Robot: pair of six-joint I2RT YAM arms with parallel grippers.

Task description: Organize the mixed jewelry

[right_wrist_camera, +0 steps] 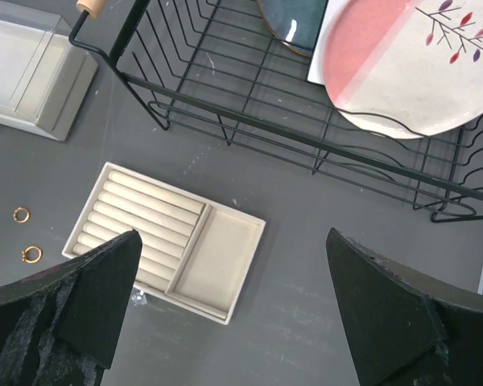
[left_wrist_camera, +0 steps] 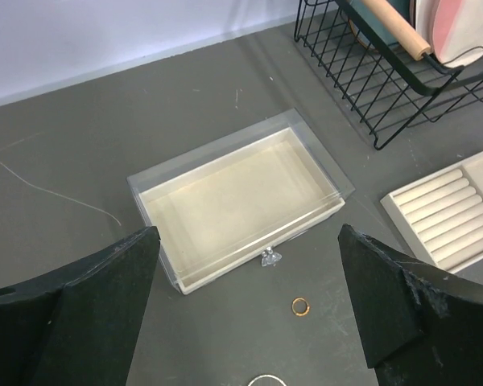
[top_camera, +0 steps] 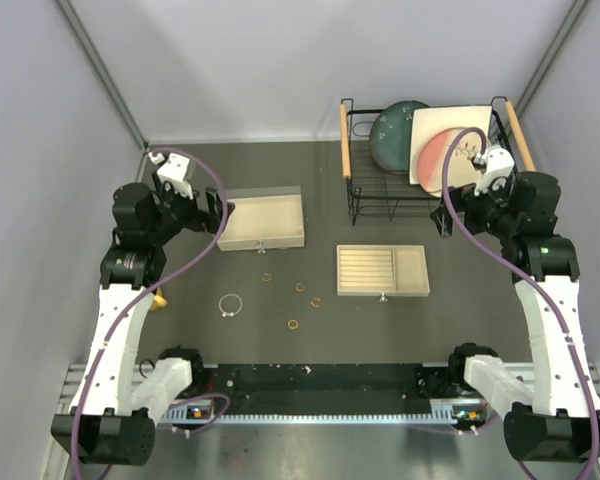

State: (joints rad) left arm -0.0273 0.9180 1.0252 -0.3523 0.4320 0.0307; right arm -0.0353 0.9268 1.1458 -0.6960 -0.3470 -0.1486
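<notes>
Four small gold rings (top_camera: 299,287) lie loose on the bare table (top_camera: 180,340) near its middle, well apart from one another. A thin silver bracelet (top_camera: 230,304) lies flat beside them, toward the left edge. None of the jewelry is in a container yet, so sorting has not begun.

The beige tray (top_camera: 412,272) sits just right of the rings, open side up. Its padded ridges face upward on one side and a plain compartment sits on the other. This orientation probably lets rings be pushed between the ridges and the bracelet be laid in the plain section. A shallow clear-walled box (top_camera: 263,222) stands toward the far edge, behind the rings, and looks empty. A wire dish rack (top_camera: 355,190) with plates fills the far right corner, clear of the work area.

The left tool (left_wrist_camera: 249,233) hangs over the clear box with its jaws spread fully apart, holding and touching nothing. The right tool (right_wrist_camera: 232,235) hangs beyond and right of the tray, also fully spread and empty. Both sit high, which probably keeps the jewelry in view before a first descent.
</notes>
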